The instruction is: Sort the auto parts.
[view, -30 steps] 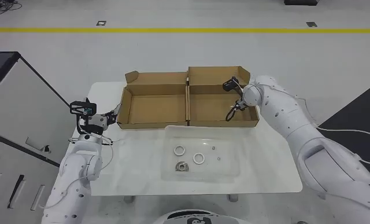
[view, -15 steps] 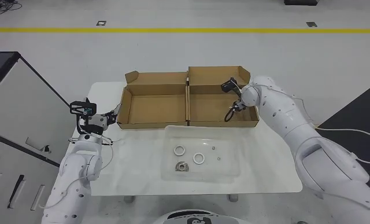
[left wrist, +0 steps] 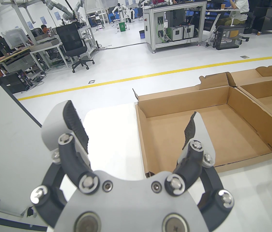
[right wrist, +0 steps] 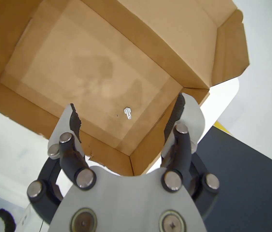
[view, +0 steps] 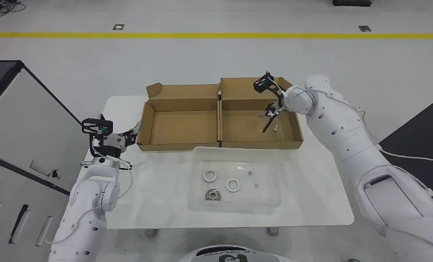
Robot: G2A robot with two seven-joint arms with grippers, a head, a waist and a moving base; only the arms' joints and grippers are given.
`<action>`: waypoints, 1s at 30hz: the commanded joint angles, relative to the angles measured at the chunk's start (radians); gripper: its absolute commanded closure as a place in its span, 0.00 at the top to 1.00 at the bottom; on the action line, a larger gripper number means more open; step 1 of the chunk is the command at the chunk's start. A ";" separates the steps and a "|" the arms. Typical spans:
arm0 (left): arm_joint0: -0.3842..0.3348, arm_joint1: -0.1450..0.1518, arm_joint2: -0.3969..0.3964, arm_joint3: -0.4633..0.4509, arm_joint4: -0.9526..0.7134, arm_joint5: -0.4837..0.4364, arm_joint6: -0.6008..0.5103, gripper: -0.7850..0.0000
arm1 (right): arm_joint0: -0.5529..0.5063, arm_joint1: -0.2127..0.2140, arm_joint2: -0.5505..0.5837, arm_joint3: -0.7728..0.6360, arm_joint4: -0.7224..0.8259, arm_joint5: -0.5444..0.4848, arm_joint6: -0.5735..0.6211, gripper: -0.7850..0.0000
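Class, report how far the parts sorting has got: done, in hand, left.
Done: one bolt lies in the right box. In hand: nothing; the right end effector hangs open above it. Left: two white rings and a grey part in the clear tray.

The boxes (view: pixel 183 123) are plain brown, the bolt (right wrist: pixel 127 112) silver, the rings (view: pixel 210 175) and table (view: pixel 311 194) white.

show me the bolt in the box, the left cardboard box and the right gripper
bolt (right wrist: pixel 127 112): right wrist view, where head meets shank.
left cardboard box (left wrist: pixel 213 131): left wrist view, on its bare floor.
right gripper (right wrist: pixel 126 102): right wrist view, midway between its fingertips.
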 commanded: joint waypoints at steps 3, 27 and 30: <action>0.000 0.000 0.000 0.000 0.000 0.000 0.000 1.00 | -0.088 0.044 0.108 -0.224 0.025 -0.037 0.086 1.00; 0.000 0.000 0.000 0.000 0.000 0.000 0.000 1.00 | -0.360 0.176 0.187 -0.817 0.298 -0.060 0.346 1.00; 0.000 0.000 0.000 0.000 0.000 0.000 0.000 1.00 | -0.360 0.176 0.187 -0.817 0.298 -0.060 0.346 1.00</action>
